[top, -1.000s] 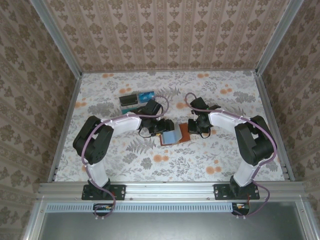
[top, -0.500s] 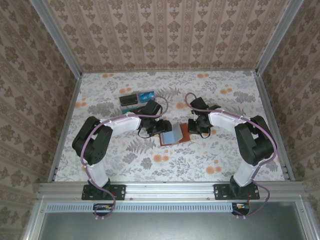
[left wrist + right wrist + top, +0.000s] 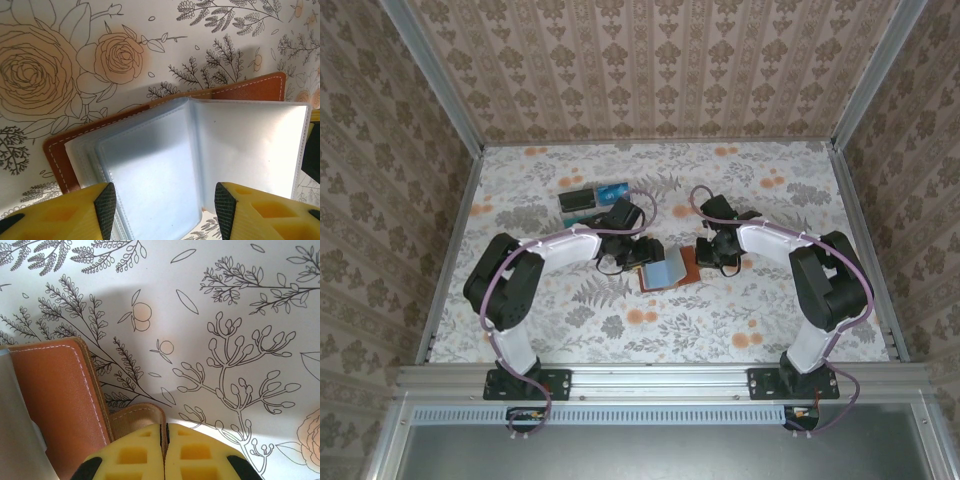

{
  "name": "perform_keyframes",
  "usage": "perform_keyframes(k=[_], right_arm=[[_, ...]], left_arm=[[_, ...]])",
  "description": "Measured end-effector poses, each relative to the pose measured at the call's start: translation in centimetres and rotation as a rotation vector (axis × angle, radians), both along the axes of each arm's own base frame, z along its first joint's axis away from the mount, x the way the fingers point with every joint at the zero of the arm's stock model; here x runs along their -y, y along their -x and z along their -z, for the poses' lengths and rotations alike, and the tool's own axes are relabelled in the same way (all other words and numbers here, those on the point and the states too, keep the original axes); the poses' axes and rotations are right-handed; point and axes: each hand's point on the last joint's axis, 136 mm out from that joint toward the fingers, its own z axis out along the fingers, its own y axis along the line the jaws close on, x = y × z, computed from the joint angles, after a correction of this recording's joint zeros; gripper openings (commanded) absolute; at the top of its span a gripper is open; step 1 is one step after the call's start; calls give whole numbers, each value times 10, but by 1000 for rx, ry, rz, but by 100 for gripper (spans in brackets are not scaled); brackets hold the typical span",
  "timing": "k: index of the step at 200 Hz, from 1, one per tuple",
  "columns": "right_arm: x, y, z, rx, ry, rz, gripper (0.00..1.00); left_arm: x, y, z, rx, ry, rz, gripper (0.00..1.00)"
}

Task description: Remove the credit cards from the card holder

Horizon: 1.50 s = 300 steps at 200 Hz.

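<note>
**Card holder lies open between our two pincers**

Furthest left, beyond the left pincer (image 3: pixel 165 207) and close to it, a small clear tray (image 3: pixel 562 199) sits on the flowered bench (image 3: pixel 570 320). We see something dark and something blue in it, too small for us to name.

The left pincer is released. In its wrist view we see its yellow fingers (image 3: pixel 55 217) standing apart, low over the card holder (image 3: pixel 245 87). That holder lies spread open on the bench, directly ahead of and beneath this pincer, its brown leather outside facing down. Its frosted, blue-grey pocket leaves (image 3: pixel 150 165) fan upward in the gap between the two dark pads. What the leaves hold we cannot tell through the plastic.

The right pincer (image 3: pixel 165 435) is clenched, its yellow fingers pressed together with no gap. It sits at the card holder's right end, with the brown leather just to its left. A small leather tab (image 3: pixel 142 415) curls up against its fingertips. Whether the tab is pinched between them we cannot tell.
</note>
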Motion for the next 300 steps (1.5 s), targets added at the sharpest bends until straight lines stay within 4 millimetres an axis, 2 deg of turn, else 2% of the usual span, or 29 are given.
perform_keyframes(k=[48,87,170,193,207,229,251,278,300], right_arm=[[0,1,3,-7,-1,-1,8],[0,2,4,-13,-2,-2,8],[1,5,8,-27,-14,6,8],[0,5,7,-26,-21,4,12],[0,5,6,-22,-23,3,18],[1,3,-5,7,-27,10,30],[6,-3,-28,79,-18,29,39],[10,-7,-53,161,-10,20,43],[5,-5,-57,164,-28,-16,41]], left_arm=[[1,1,8,-24,-3,-3,60],[4,1,7,-26,13,-1,58],[30,-1,6,-49,115,47,55],[31,-1,6,-55,119,49,53],[31,0,7,-58,118,48,51],[31,0,8,-62,120,49,51],[33,0,8,-63,129,50,50],[33,-1,8,-63,130,46,50],[34,-1,8,-65,132,45,49]])
